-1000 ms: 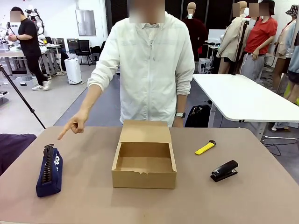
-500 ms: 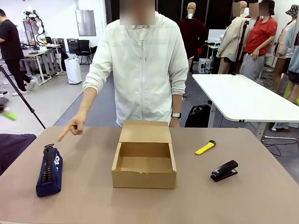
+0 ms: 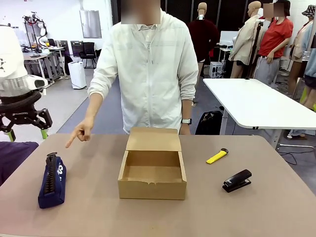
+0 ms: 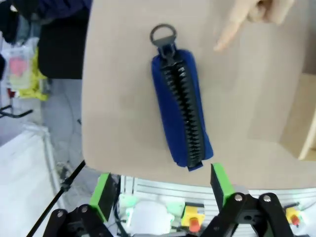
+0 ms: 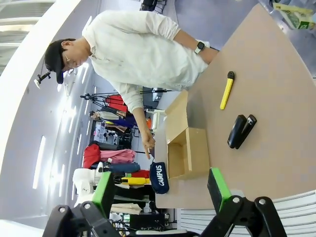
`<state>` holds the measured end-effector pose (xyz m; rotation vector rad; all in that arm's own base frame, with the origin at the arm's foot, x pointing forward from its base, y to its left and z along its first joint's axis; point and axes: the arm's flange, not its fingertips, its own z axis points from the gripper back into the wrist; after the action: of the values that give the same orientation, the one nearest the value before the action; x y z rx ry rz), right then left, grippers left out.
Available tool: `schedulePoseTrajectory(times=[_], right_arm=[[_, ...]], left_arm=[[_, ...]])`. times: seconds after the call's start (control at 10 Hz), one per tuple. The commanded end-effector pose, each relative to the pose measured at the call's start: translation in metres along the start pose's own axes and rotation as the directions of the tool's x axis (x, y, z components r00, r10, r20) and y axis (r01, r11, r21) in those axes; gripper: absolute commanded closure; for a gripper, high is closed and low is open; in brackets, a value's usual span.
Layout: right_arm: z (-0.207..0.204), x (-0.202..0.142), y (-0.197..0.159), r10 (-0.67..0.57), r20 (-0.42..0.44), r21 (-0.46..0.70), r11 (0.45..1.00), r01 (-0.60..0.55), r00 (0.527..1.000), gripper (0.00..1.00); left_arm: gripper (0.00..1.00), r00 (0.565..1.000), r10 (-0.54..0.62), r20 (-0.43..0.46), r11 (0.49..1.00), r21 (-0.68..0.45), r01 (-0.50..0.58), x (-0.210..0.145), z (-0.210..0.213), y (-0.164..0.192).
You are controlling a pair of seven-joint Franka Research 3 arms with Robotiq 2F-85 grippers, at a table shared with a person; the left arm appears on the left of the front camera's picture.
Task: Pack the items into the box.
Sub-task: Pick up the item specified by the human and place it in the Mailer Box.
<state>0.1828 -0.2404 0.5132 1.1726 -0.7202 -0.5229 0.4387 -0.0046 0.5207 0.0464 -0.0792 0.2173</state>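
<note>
The navy blue pouch (image 3: 53, 180) lies at the table's left, zip up, and the left wrist view looks straight down on the pouch (image 4: 182, 113). My left gripper (image 3: 27, 133) hangs open above and left of it, off the table's edge; its own view has the left gripper (image 4: 162, 192) empty. The person's hand (image 3: 79, 133) points at the pouch. The brown box (image 3: 153, 170) stands open mid-table with its flap back. The yellow tool (image 3: 217, 156) lies right of it. My right gripper (image 5: 160, 190) is open, high above the table, well away from the box (image 5: 185, 148) and the yellow tool (image 5: 226, 90).
A black stapler (image 3: 237, 180) rests at the right front of the table (image 3: 98, 212), near the yellow tool. The person stands at the far edge behind the box. A dark cloth-covered thing (image 3: 12, 153) sits off the table's left side.
My left arm has come into the front view at the upper left, above the pouch's side of the table. The person's pointing hand has barely shifted.
</note>
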Motion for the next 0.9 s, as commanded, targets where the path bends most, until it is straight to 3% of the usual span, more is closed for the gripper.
schedulePoseTrajectory(times=[0.0, 0.1, 0.2, 0.5, 0.7, 0.8], right_arm=[[0.000, 0.004, 0.003, 0.026, 0.008, 0.022, 0.999, -0.026, 1.000, 0.00], [0.000, 0.004, 0.003, 0.026, 0.008, 0.022, 0.999, -0.026, 1.000, 0.00], [0.000, 0.004, 0.003, 0.026, 0.008, 0.022, 0.999, -0.026, 1.000, 0.00], [0.000, 0.004, 0.003, 0.026, 0.008, 0.022, 0.999, -0.026, 1.000, 0.00], [0.000, 0.004, 0.003, 0.026, 0.008, 0.022, 0.999, -0.026, 1.000, 0.00], [0.000, 0.004, 0.003, 0.026, 0.008, 0.022, 0.999, -0.026, 1.000, 0.00]], left_arm=[[0.00, 0.998, 0.028, 0.064, 0.986, -0.166, -0.017, -0.013, 0.011, 0.011], [0.00, 0.998, 0.028, 0.064, 0.986, -0.166, -0.017, -0.013, 0.011, 0.011], [0.00, 1.000, 0.013, 0.017, 0.999, -0.049, -0.012, -0.001, 0.006, 0.003], [0.00, 0.999, -0.029, -0.037, 0.992, -0.128, 0.024, 0.008, -0.041, -0.012], [0.00, 0.995, 0.049, -0.087, 0.997, -0.064, -0.054, 0.013, -0.088, -0.018], [0.00, 0.996, 0.022, -0.083, 0.995, -0.098, -0.030, 0.014, -0.107, -0.022]])
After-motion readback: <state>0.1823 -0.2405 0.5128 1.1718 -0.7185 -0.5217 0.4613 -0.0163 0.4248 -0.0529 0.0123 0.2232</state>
